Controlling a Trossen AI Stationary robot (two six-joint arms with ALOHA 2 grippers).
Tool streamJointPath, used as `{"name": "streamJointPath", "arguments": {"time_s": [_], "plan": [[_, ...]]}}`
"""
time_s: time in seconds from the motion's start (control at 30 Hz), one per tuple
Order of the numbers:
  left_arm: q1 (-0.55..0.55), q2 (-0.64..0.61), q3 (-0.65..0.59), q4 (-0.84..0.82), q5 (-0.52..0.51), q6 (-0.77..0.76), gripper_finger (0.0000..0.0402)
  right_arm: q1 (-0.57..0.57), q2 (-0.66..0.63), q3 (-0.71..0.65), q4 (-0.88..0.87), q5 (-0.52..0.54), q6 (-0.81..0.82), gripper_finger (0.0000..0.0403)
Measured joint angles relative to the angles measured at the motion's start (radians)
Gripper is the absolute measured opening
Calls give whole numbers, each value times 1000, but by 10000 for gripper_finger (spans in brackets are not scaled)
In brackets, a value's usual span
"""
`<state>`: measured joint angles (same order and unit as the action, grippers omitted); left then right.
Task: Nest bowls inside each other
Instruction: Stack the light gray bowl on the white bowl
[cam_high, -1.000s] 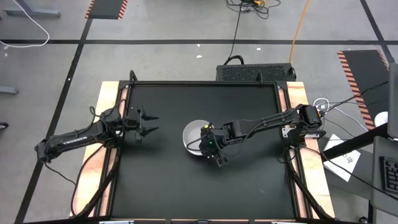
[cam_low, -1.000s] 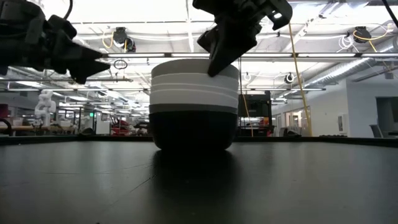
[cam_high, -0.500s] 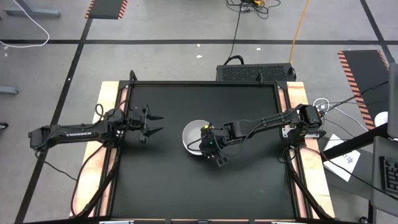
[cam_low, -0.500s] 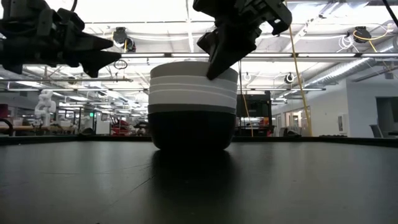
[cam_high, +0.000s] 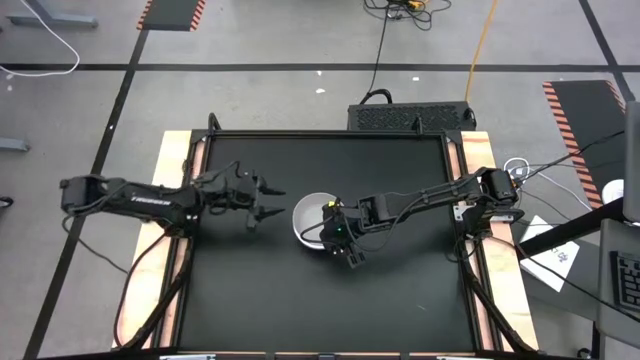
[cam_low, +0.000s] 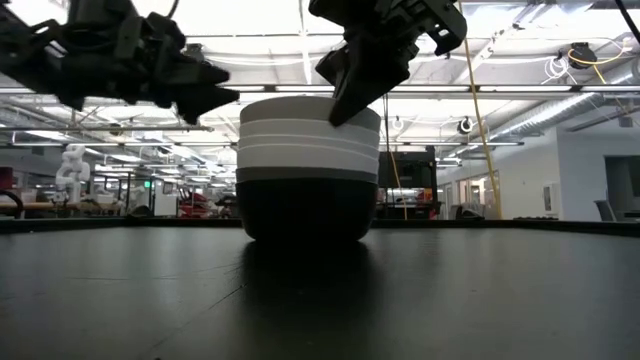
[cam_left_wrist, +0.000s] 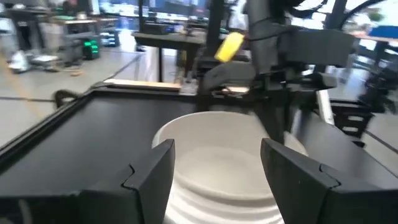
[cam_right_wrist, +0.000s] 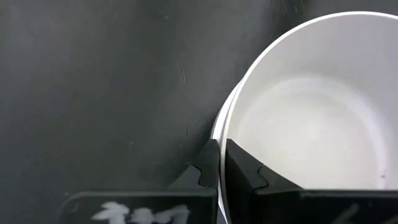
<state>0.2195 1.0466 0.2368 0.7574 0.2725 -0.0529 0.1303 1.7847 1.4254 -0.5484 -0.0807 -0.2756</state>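
From above, the nested bowls (cam_high: 312, 220) read as a single white circle at the middle of the black counter (cam_high: 400, 290). Only the low view reveals the layers: a black bowl (cam_low: 305, 208) at the bottom, a dark grey band over it, then white rims (cam_low: 308, 140) stacked in smooth, even rings. The right wrist view adds the glossy white inside of the top bowl (cam_right_wrist: 311, 124) and the matte, faintly scuffed counter surface beside it.

The right gripper (cam_high: 338, 238) sits at the stack's lower-right edge in the high view, its fingers pressed together over the rim; in its own wrist view the two dark fingers (cam_right_wrist: 214, 165) meet with the top bowl's wall caught between them, so it pinches the rim. In the low view it comes down from the upper middle onto the rim's right side.

The left gripper (cam_high: 268, 200) hovers just left of the stack in the high view, fingers spread and holding nothing. Its wrist view shows the two angular fingers (cam_left_wrist: 155, 174) framing the white bowl stack, with the right arm behind it.
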Motion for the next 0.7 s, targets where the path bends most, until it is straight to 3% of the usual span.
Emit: {"name": "streamJointPath", "arguments": {"time_s": [0.33,0.7], "plan": [[-33,252,109,89,35,68,239,0,0,0,0,0,1,0],[-48,354,109,186,34,55,239,0,0,0,1,1,-1,0]]}}
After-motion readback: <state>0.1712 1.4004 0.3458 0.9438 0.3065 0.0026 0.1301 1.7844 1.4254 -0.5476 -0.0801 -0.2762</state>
